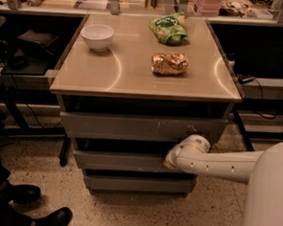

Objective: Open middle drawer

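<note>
Cream-white, smooth and tubular along the arm [220, 164], with a row of small dark screws [225, 169]. Ringed by seams at the rounded wrist [193, 146]. Broad, plain and curved at the body [271, 190]. Tipped with a pale gripper [170, 161] at the middle drawer [119, 160] front's right end.

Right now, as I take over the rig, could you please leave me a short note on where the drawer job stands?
The tool is at the right end of the middle drawer, by the upper edge of its front. I cannot see whether it has a hold.
The middle drawer sits between the top drawer and the lowest drawer. Only a dark gap shows above its front, no interior.
Done: the tool is at the drawer.
Left: secure a hold, then pull the drawer out.
The bowl, green bag and snack packet lie on the tabletop.
</note>
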### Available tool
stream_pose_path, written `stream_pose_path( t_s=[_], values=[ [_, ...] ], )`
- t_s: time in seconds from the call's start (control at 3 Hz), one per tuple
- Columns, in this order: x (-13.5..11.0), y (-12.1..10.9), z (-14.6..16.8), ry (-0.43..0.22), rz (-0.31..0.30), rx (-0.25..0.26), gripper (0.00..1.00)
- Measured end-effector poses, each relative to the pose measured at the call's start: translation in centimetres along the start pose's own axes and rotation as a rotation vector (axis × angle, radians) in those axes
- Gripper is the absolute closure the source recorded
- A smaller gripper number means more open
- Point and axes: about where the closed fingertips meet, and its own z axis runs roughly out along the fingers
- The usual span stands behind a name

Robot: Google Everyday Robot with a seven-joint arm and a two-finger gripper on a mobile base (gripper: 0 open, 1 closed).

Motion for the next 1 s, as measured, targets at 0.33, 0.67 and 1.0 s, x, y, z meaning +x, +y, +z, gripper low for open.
stream_pose_path(
  t_s=[0.33,0.67,1.0],
  values=[
    [1.2,0.6,-0.5,-0.002,0.003,0.001,1.00],
    [1.1,0.5,-0.9,-0.002,0.004,0.001,1.00],
    [1.6,0.7,-1.6,-0.001,0.008,0.007,1.00]
  ],
)
